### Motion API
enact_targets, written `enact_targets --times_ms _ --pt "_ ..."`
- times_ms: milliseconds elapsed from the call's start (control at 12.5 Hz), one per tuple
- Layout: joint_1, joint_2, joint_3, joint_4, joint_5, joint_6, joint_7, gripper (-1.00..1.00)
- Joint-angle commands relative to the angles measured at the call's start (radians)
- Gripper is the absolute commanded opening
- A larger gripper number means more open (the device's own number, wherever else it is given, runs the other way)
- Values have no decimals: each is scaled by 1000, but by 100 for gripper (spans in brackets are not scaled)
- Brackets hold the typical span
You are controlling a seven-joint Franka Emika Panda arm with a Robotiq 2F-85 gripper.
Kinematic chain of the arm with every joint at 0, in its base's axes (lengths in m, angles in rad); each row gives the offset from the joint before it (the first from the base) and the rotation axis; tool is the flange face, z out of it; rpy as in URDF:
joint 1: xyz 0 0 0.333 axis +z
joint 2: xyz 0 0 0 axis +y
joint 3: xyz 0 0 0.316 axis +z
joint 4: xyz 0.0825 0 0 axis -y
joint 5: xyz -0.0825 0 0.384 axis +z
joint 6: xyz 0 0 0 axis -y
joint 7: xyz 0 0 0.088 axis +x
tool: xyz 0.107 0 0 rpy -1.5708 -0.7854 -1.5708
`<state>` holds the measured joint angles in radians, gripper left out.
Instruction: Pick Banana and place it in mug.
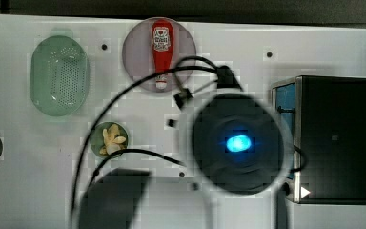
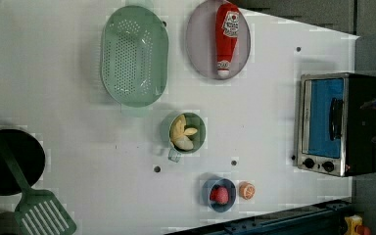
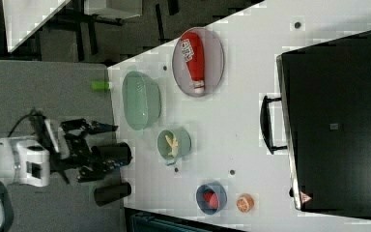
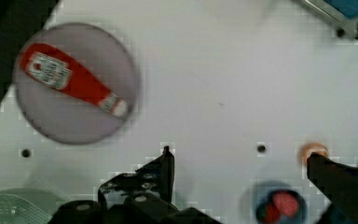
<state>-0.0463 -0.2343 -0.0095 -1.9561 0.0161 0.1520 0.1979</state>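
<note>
Banana (image 2: 182, 133) lay inside the mug (image 2: 198, 123), just left of centre in the left view, its pale lobes resting below the teal rim; the top view showed the same thing at lower left of centre (image 1: 112, 139). Judged from that, the placing was done and nothing of the task seemed left beyond the arm clearing away.

The gripper (image 4: 240, 163) held nothing, its jaws standing wide apart, one dark finger (image 4: 165, 170) on either side of bare white table (image 4: 223, 84) in the wrist view. In the right view the gripper (image 3: 101, 145) sat at the left of the frame, off the table's edge and well apart from the mug (image 3: 183, 142).

As for writing, the red ketchup bottle (image 2: 226, 36) lying on the grey plate (image 2: 198, 44) at the top of the left view carried a white label with dark print, but I could not read the words. A small red warning triangle (image 3: 305, 198) marked the black toaster oven (image 3: 338, 121) at lower right of the right view; its text was too small to tell.
</note>
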Motion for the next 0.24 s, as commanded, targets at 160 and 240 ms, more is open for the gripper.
enact_targets --times_ms 160,240 --pt "22 8 -42 51 -35 -68 -158 100" --pt "22 11 -43 50 -35 -68 -158 100"
